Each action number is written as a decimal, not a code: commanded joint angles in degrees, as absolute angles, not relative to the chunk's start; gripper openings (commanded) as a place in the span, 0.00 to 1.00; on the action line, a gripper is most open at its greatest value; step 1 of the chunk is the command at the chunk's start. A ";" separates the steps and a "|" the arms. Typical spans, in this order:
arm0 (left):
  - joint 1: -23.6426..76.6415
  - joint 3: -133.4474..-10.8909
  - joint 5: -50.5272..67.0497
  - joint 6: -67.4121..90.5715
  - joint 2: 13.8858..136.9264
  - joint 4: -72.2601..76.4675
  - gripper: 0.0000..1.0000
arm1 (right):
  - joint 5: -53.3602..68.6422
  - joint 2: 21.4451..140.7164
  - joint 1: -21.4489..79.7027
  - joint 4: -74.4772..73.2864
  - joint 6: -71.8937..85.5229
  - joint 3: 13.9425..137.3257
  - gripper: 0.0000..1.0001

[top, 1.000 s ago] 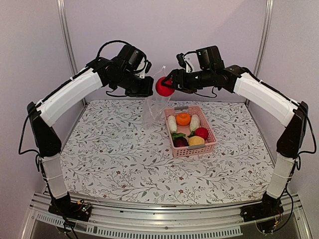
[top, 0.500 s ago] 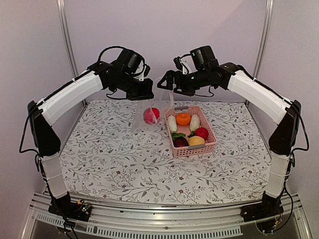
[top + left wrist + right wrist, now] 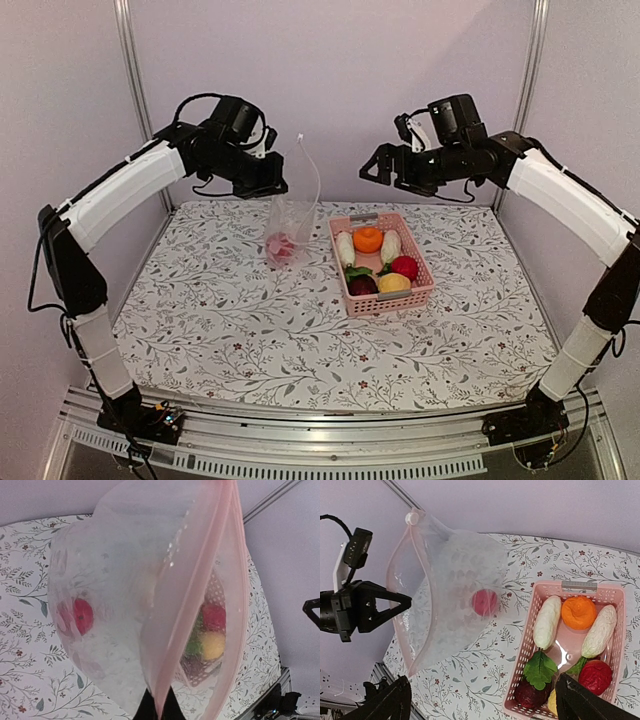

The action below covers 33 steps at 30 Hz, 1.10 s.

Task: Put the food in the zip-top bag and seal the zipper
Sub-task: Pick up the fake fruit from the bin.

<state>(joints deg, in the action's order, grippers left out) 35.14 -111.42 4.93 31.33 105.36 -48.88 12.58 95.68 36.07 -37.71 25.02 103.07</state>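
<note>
- Top view. The red item (image 3: 280,247) now lies low inside the zip-top bag (image 3: 292,215). A sec. ago it was held by the right fingers (image 3: 373,166) at the bag mouth. Those fingers now stand wide apart and empty, drawn back to the R, above and behind the pink basket (image 3: 390,303). The left fingers (image 3: 272,187) are clamped on the bag's upper edge w/ the bag hanging below. The L arm has shifted a little to the L. Whether the bag bottom touches the surface (image 3: 240,330) is unclear.
- Top view, cont. Six pcs remain in the basket: the orange item (image 3: 368,239), two cream-white, a second red, a yellow and a dark purple, w/ green leaves among them.
- L wrist view. The left fingers (image 3: 150,711) are together on the bag rim at frame bottom. The zipper (image 3: 187,595) runs upward as a pink strip w/ its two sides apart, i.e. the mouth is open. The red item (image 3: 82,616) shows through the film at L. The basket contents show blurred through the bag at R.
- R wrist view. The right fingers (image 3: 387,702) sit at both lower corners w/ nothing between them. The bag (image 3: 455,570) w/ the red item (image 3: 485,602) is at L, and the basket (image 3: 618,596) is near it at R.
- Meaning (est.). The 1st transfer is done and most of the food is still to go. The next move prob. takes the R arm down to the basket. The zipper gets pressed shut only after the rest is in.
</note>
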 commanded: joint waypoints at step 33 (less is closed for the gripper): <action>33.62 -112.35 4.76 26.68 103.51 -52.57 0.00 | 9.27 108.74 34.56 -59.31 12.72 96.85 0.76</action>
<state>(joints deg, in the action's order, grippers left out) 34.57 -111.48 3.92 27.44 104.49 -51.72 10.92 107.11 35.00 -55.46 14.33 95.29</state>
